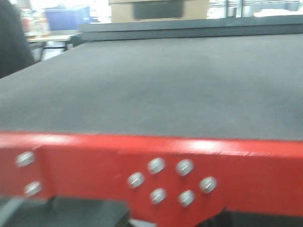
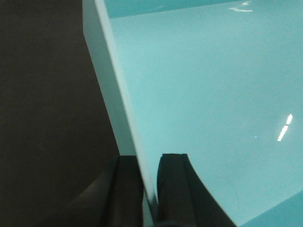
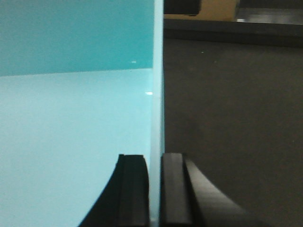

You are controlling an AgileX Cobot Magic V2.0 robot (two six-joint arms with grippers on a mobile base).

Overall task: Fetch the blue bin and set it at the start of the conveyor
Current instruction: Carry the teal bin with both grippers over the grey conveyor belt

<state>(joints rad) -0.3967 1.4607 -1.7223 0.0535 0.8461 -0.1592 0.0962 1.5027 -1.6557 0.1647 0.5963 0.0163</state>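
The pale turquoise blue bin (image 2: 213, 94) fills the left wrist view, and my left gripper (image 2: 147, 163) is shut on its left wall, one black finger outside and one inside. In the right wrist view the blue bin (image 3: 71, 123) lies to the left, with my right gripper (image 3: 155, 163) shut on its right wall. Dark belt shows beside the bin in both wrist views. The front view shows the conveyor start (image 1: 160, 83), a wide black textured belt with a bright red front edge (image 1: 143, 159). Neither the bin nor any gripper appears in that view.
Bolts (image 1: 169, 180) stud the red frame. A cardboard box (image 1: 159, 7) stands beyond the belt's far end. A dark figure (image 1: 5, 39) is at the far left, with a table and a dark blue bin (image 1: 67, 16) behind it.
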